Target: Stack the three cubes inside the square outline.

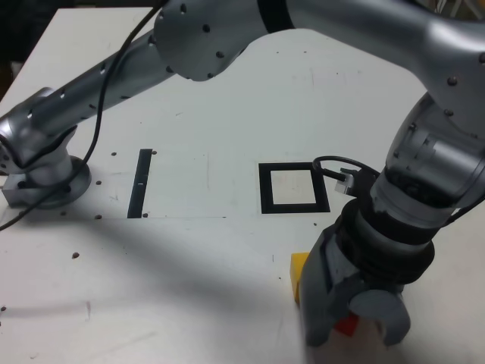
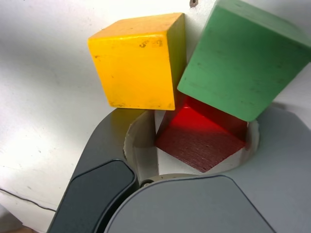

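Three cubes, clustered on the white table (image 1: 189,152) toward the exterior view's lower right, well apart from any stack. Red cube (image 2: 201,138) sitting between the jaws of the gripper (image 1: 356,322); yellow cube (image 2: 136,63) just beside it, beyond the jaw tips; green cube (image 2: 243,58) alongside the yellow one, edges close or touching, and overlapping the red one in the wrist view. From the exterior view only the yellow block and a sliver of red showing, the green one hidden behind the arm.

Square outline (image 1: 294,189) empty, white centre bare, lying up-table from the gripper and near it. Thin black strip (image 1: 140,182) off to the exterior view's left, of no concern here.

Jaws spread around the red cube, a gap of pale surface visible on at least one side of it; not clenched, nothing lifted. Whether either jaw face already touches the block: cannot tell.

Step in hand, by the look of it: first pick, with red as the base block. None of the stacking done yet.

Next move probably calls for: closing squarely on the red cube without nudging the yellow or green neighbours crowding it, then lifting clear, carrying across to the outline and setting down flat inside the border. Risk of dragging the green block along, given how tightly it sits against the red.
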You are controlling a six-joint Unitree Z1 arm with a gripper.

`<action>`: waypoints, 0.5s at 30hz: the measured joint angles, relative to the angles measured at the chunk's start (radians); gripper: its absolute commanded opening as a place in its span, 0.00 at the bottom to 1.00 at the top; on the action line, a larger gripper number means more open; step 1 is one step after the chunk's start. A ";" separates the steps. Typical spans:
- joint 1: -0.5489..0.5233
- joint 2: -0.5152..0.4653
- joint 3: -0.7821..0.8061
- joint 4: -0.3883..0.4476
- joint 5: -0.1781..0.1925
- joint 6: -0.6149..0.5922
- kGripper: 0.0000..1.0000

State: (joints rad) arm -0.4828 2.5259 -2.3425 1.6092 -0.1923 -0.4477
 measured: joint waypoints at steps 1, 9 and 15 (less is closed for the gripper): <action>0.000 0.000 0.000 0.000 0.002 0.000 0.50; -0.006 -0.010 0.004 0.004 0.031 0.000 0.49; -0.026 -0.080 0.033 0.009 0.061 -0.003 0.49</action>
State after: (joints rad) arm -0.5089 2.4460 -2.3094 1.6186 -0.1317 -0.4504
